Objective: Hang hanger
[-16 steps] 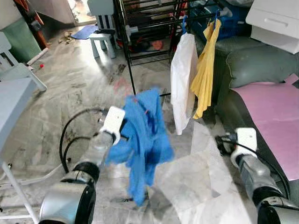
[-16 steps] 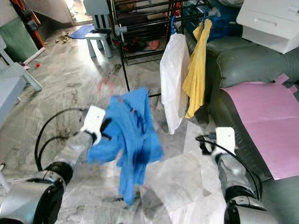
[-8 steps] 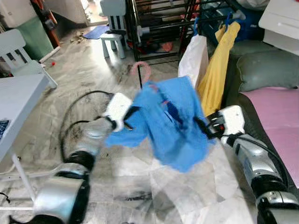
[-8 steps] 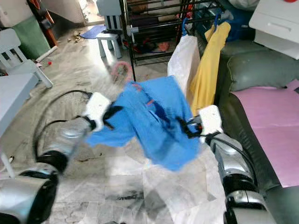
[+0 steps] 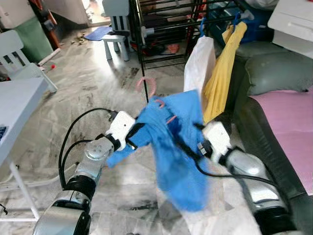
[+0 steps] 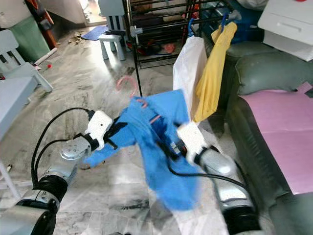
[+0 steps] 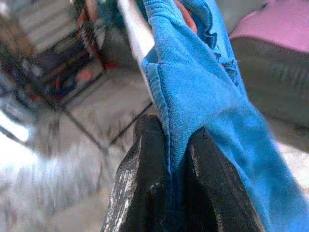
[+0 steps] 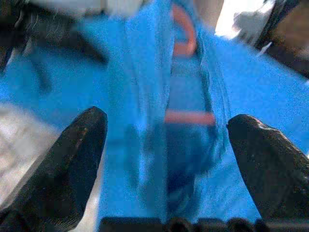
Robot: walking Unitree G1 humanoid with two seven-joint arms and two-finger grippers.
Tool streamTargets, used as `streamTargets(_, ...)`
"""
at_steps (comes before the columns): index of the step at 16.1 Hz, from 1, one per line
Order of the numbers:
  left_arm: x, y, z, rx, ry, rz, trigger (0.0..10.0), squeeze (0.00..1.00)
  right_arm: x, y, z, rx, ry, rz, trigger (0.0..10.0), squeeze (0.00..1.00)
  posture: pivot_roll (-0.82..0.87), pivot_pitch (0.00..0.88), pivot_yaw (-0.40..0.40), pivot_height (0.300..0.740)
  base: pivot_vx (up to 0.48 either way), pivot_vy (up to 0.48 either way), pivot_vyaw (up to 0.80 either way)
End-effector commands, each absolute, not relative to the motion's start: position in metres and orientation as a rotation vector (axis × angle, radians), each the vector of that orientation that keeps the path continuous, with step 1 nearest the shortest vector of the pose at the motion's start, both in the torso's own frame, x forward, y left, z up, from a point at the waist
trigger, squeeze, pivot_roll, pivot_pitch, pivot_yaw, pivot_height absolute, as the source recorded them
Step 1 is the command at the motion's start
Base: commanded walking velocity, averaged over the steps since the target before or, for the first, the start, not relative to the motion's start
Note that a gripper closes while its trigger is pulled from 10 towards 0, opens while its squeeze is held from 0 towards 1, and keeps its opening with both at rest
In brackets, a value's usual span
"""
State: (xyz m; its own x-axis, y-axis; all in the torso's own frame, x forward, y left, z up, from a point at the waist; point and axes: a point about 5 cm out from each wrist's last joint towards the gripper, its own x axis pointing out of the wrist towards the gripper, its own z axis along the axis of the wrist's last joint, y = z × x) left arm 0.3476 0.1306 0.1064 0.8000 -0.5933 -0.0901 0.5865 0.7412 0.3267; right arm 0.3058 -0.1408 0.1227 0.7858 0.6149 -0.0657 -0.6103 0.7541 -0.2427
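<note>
A blue shirt [image 5: 172, 152] on a pink hanger hangs in the air between my two arms. The hanger's pink hook [image 5: 146, 86] sticks up above the collar. My left gripper [image 5: 135, 135] is shut on the shirt's edge; in the left wrist view its fingers [image 7: 147, 183] pinch the blue hem [image 7: 193, 92]. My right gripper [image 5: 185, 143] is open and pressed up to the shirt from the right. In the right wrist view its fingers [image 8: 79, 145] stand wide apart, with the blue cloth and the pink hanger [image 8: 186, 36] between them.
A black drying rack [image 5: 161, 29] stands ahead, with a white garment [image 5: 198, 68] and a yellow garment [image 5: 222, 73] hung on its right end. A grey-green sofa [image 5: 274, 73] with a pink mat [image 5: 293, 122] is at the right. A white table [image 5: 19, 103] is at the left.
My right gripper has moved left and in against the shirt. The shirt has swung lower and hangs more steeply. My left gripper keeps its hold.
</note>
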Motion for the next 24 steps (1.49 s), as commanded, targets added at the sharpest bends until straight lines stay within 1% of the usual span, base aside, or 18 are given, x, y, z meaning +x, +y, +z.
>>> streamTargets(1,0.345,0.132,0.117,0.437,-0.1,-0.688,10.0,0.0,0.309,-0.143,0.134,-0.242,-0.055,0.583,10.0,0.0,-0.12,0.08,0.113,0.74,0.0,0.0,0.0)
streamTargets(2,0.343,0.129,0.117,0.477,-0.115,-0.729,10.0,0.0,0.309,-0.143,0.137,-0.229,-0.066,0.55,10.0,0.0,-0.13,0.084,0.116,0.74,0.0,0.0,0.0)
streamTargets(3,0.342,0.127,0.117,0.477,-0.11,-0.765,10.0,0.0,0.306,-0.142,0.138,-0.235,-0.064,0.549,10.0,0.0,-0.13,0.087,0.119,0.74,0.0,0.0,0.0)
streamTargets(4,0.345,0.122,0.123,0.546,-0.139,-0.804,10.0,0.0,0.298,-0.137,0.135,-0.336,-0.044,0.636,10.0,0.0,-0.15,0.098,0.125,0.74,0.0,0.0,0.0)
streamTargets(6,0.35,0.122,0.128,0.534,-0.127,-0.787,10.0,0.0,0.295,-0.137,0.135,-0.413,-0.03,0.651,10.0,0.0,-0.16,0.109,0.126,0.74,0.0,0.0,0.0)
streamTargets(7,0.35,0.118,0.132,0.561,-0.16,-0.809,10.0,0.0,0.296,-0.141,0.139,-0.429,-0.036,0.618,10.0,0.0,-0.16,0.116,0.126,0.74,0.0,0.0,0.0)
streamTargets(9,0.349,0.114,0.132,0.571,-0.166,-0.818,10.0,0.0,0.294,-0.144,0.14,-0.406,-0.025,0.598,10.0,0.0,-0.16,0.131,0.128,0.74,0.0,0.0,0.0)
streamTargets(11,0.344,0.114,0.123,0.625,-0.154,-0.856,10.0,0.0,0.289,-0.143,0.136,-0.428,-0.002,0.633,10.0,0.0,-0.16,0.135,0.127,0.74,0.0,0.0,0.0)
streamTargets(13,0.347,0.121,0.121,0.632,-0.125,-0.811,10.0,0.0,0.285,-0.137,0.137,-0.443,0.008,0.709,10.0,0.0,-0.15,0.135,0.126,0.74,0.0,0.0,0.0)
streamTargets(14,0.353,0.127,0.123,0.62,-0.113,-0.722,10.0,0.0,0.289,-0.137,0.138,-0.448,0.004,0.681,10.0,0.0,-0.15,0.133,0.125,0.74,0.0,0.0,0.0)
streamTargets(16,0.36,0.133,0.123,0.532,-0.075,-0.601,10.0,0.0,0.295,-0.14,0.134,-0.417,0.032,0.608,10.0,0.0,-0.14,0.125,0.122,0.74,0.0,0.0,0.0)
streamTargets(17,0.361,0.134,0.12,0.468,-0.048,-0.559,10.0,0.0,0.292,-0.136,0.13,-0.41,0.041,0.629,10.0,0.0,-0.14,0.126,0.122,0.74,0.0,0.0,0.0)
streamTargets(19,0.36,0.135,0.115,0.405,-0.022,-0.532,10.0,0.0,0.287,-0.133,0.127,-0.411,0.051,0.646,10.0,0.0,-0.14,0.126,0.122,0.74,0.0,0.0,0.0)
streamTargets(21,0.357,0.134,0.11,0.4,-0.01,-0.531,10.0,0.0,0.288,-0.136,0.125,-0.427,0.052,0.626,10.0,0.0,-0.14,0.128,0.118,0.74,0.0,0.0,0.0)
streamTargets(22,0.358,0.134,0.11,0.393,-0.006,-0.531,10.0,0.0,0.295,-0.145,0.13,-0.446,0.028,0.553,10.0,0.0,-0.14,0.128,0.116,0.74,0.0,0.0,0.0)
streamTargets(24,0.359,0.135,0.112,0.401,-0.007,-0.527,10.0,0.0,0.305,-0.154,0.139,-0.462,-0.012,0.46,10.0,0.0,-0.14,0.128,0.115,0.74,0.0,0.0,0.0)
